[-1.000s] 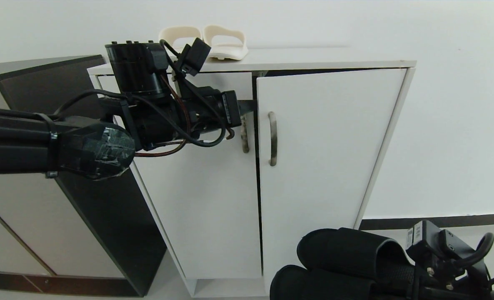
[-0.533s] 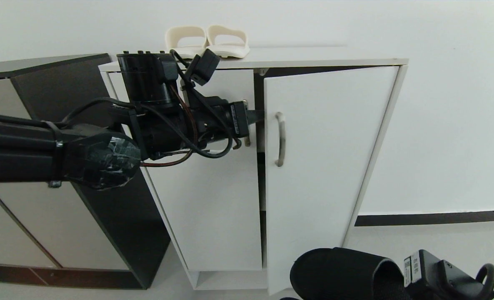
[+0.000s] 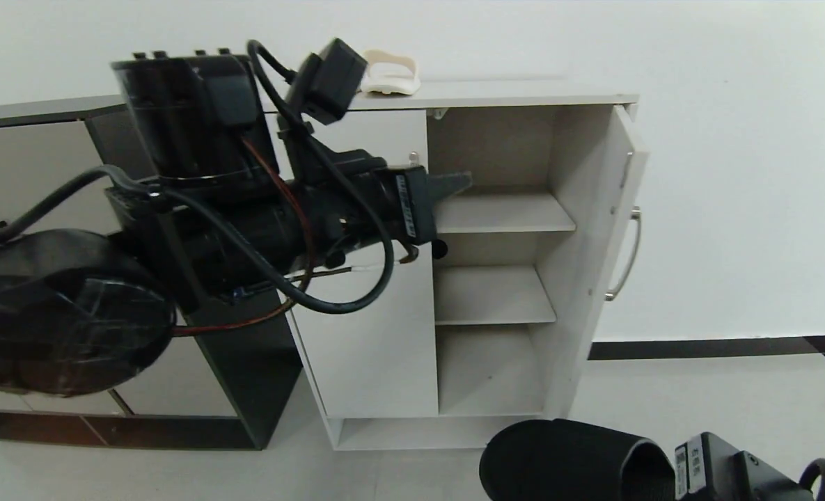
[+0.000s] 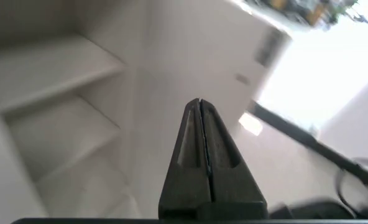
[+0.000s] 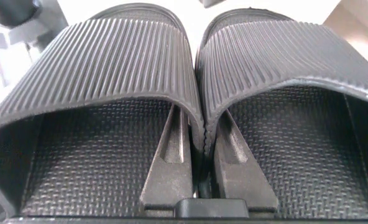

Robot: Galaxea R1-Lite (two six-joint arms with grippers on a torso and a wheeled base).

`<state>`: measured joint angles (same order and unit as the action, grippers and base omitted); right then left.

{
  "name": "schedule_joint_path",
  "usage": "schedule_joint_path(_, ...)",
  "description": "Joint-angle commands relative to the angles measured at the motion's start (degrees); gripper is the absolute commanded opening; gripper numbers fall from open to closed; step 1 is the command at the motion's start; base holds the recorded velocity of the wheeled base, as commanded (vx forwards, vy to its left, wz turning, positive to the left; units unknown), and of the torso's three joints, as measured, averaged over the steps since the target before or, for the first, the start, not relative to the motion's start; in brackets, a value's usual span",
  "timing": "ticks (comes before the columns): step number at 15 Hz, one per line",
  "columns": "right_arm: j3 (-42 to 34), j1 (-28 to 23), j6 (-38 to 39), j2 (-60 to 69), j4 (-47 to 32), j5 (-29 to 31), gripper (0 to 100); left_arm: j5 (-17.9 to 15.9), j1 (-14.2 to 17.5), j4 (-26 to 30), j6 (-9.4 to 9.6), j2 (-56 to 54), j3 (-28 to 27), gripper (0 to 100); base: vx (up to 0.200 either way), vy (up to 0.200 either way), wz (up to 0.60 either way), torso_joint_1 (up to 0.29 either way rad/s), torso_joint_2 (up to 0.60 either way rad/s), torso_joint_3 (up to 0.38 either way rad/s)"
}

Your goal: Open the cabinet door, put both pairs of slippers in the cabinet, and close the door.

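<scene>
The white cabinet [image 3: 523, 92] has its right door [image 3: 617, 229] swung wide open, baring several shelves [image 3: 499, 212]; the left door [image 3: 370, 334] is closed. In the left wrist view the shelves [image 4: 53, 68] and open door [image 4: 190, 50] lie ahead. My left gripper [image 3: 457, 184] hangs shut and empty in front of the upper shelf opening, its fingers pressed together [image 4: 200, 109]. A cream pair of slippers [image 3: 390, 72] lies on the cabinet top, partly hidden by my arm. My right gripper [image 5: 199, 124] is shut on the black pair of slippers [image 3: 572, 459], pinching their inner walls [image 5: 199, 93], low at the front right.
A dark cabinet [image 3: 245, 376] stands against the white cabinet's left side. A white wall with a dark baseboard [image 3: 718, 346] runs behind. Pale open floor [image 3: 697, 390] lies to the right of the open door.
The right door went from slightly ajar to wide open. My left gripper came off the door edge and now sits before the opening. The head view has shifted, and the black slippers sit lower.
</scene>
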<state>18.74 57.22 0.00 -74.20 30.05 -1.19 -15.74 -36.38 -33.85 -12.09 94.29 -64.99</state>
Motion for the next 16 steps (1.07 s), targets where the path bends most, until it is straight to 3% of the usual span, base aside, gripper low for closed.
schedule_joint_path(1, 2.44, -0.27, 0.18, -2.44, 0.01, 3.92, 0, 4.22, 4.03, -1.04, -0.65, -8.25, 3.9, 0, 0.0, 0.0, 0.0, 0.0, 0.0, 0.0)
schedule_joint_path(3, 6.58, -0.27, 3.16, -5.6, 0.01, 12.36, 0, 8.09, 4.65, 2.3, -0.21, -20.03, 11.55, 0, 0.0, 0.0, 0.0, 0.0, 0.0, 0.0)
schedule_joint_path(5, 11.41, -1.06, 7.38, -9.2, 0.1, 20.44, 0, 22.59, 4.56, 15.92, 3.39, -33.39, 18.23, 0, 0.0, 0.0, 0.0, 0.0, 0.0, 0.0)
schedule_joint_path(6, 12.46, -1.41, 8.0, -10.0, 0.1, 21.67, 0, 25.76, 4.65, 18.56, 4.1, -36.29, 19.46, 0, 0.0, 0.0, 0.0, 0.0, 0.0, 0.0)
schedule_joint_path(7, 15.45, -2.64, 9.93, -12.9, 0.27, 25.98, 0, 32.96, 5.44, 25.06, 4.53, -45.87, 22.98, 0, 0.0, 0.0, 0.0, 0.0, 0.0, 0.0)
schedule_joint_path(9, 18.97, -5.19, 12.22, -16.41, 0.18, 31.78, 0, 34.11, 15.11, 35.26, 6.29, -59.75, 28.16, 0, 0.0, 0.0, 0.0, 0.0, 0.0, 0.0)
schedule_joint_path(11, 19.23, -6.86, 12.22, -18.96, 0.27, 35.74, 0, 34.46, 21.08, 39.04, 6.47, -71.35, 35.72, 0, 0.0, 0.0, 0.0, 0.0, 0.0, 0.0)
schedule_joint_path(14, 19.32, -6.95, 12.3, -19.31, 0.27, 36.61, 0, 34.55, 32.6, 39.92, 8.67, -85.24, 50.13, 0, 0.0, 0.0, 0.0, 0.0, 0.0, 0.0)
schedule_joint_path(16, 19.06, -6.95, 12.3, -19.31, 0.36, 36.53, 0, 34.55, 34.09, 39.65, 11.65, -90.87, 56.37, 0, 0.0, 0.0, 0.0, 0.0, 0.0, 0.0)
